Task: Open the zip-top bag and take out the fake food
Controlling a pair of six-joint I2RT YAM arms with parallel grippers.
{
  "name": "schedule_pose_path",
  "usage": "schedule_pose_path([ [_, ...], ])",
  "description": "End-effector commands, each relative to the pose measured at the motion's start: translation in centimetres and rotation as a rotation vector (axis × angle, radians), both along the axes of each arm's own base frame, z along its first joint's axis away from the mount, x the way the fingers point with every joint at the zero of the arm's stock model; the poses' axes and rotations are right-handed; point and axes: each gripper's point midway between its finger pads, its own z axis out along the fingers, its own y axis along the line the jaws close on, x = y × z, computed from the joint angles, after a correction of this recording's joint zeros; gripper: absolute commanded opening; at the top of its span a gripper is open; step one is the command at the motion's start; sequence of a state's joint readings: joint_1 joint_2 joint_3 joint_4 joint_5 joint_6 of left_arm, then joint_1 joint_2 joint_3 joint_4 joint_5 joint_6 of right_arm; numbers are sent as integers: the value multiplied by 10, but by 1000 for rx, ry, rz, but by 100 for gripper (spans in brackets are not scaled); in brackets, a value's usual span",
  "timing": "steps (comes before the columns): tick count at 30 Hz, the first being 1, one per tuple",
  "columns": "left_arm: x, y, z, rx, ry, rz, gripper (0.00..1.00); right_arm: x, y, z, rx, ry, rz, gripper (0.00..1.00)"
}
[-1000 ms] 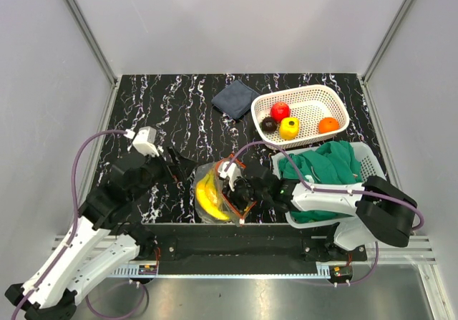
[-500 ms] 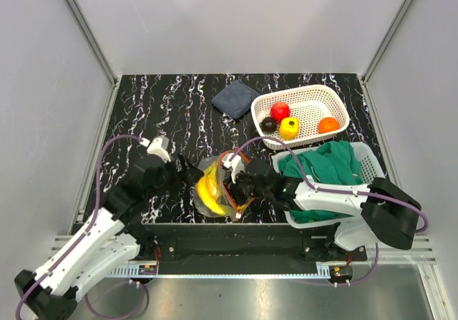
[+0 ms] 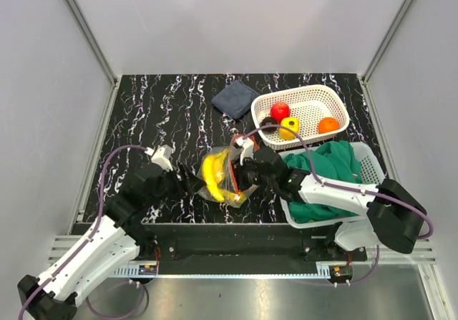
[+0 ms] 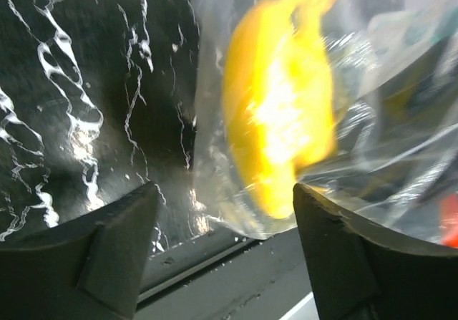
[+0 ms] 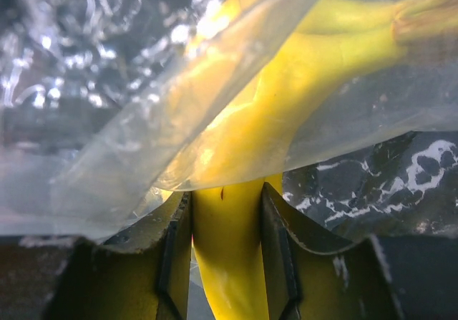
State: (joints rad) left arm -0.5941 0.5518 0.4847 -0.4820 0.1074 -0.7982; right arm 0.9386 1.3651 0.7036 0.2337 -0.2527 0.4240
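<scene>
Right wrist | right hand [image 5: 225,223] pinching bananas [image 5: 286,98] in zip-top bag [image 5: 107,155] | left hand [image 4: 225,209] spread

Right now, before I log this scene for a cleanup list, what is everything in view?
bag: 1, clear, table centre
bananas: 1 bunch, yellow, at the bag
apple: 1, red, far basket
yellow fruit: 1, far basket
dark fruit: 1, far basket
orange: 1, far basket
far basket: 1, white, back right
near basket: 1, white, right
green cloth: 1, in near basket
blue cloth: 1, dark, back centre
table: 1, black marbled
left gripper: open, facing the bag
right gripper: shut on the bananas
</scene>
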Motion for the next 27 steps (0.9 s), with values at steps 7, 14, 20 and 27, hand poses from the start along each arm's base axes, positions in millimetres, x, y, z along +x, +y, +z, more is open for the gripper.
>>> schedule_pose_path([
  [7,0,-32,14,-122,-7,-126,49,-4,13,65,191,36,35,0],
  [14,5,18,3,66,0,86,0,5,-7,74,180,1,13,0],
  [20,15,58,13,157,-49,279,0,-2,-7,81,188,15,49,0],
  [27,30,80,24,313,-61,361,0,-12,-5,69,106,-13,172,0],
])
